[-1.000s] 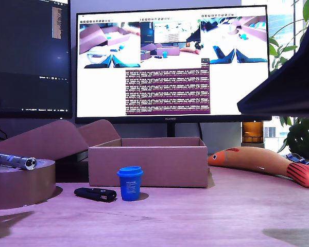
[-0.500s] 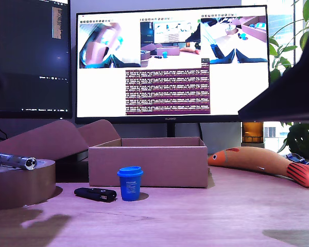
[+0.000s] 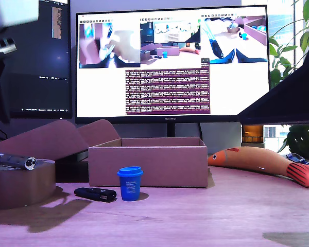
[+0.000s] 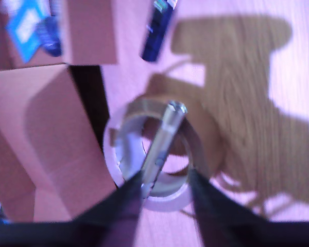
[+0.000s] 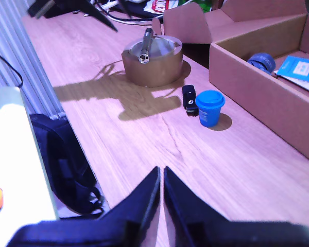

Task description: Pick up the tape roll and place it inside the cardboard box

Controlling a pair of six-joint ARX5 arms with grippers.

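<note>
Two grippers show in their own wrist views, the first also at the exterior view's top-left edge. My first gripper (image 4: 165, 193) hangs over the tape roll (image 4: 152, 154) with its jaws spread apart, the flashlight on the roll between them, one dark finger (image 4: 124, 203) to each side of it; that view is blurred, so contact cannot be told. My second gripper (image 5: 161, 177) is high above the bare table (image 5: 195, 170), its jaws pressed together and holding nothing.

The roll (image 3: 20, 182) sits at the exterior view's left edge, a wide brown drum with a pale top rim, standing flat on the table. A flashlight (image 3: 13, 161) lies across its top. The box (image 3: 147, 165) stands open at the middle, well apart from the roll, with a blue cup (image 3: 130, 182) in front.
</note>
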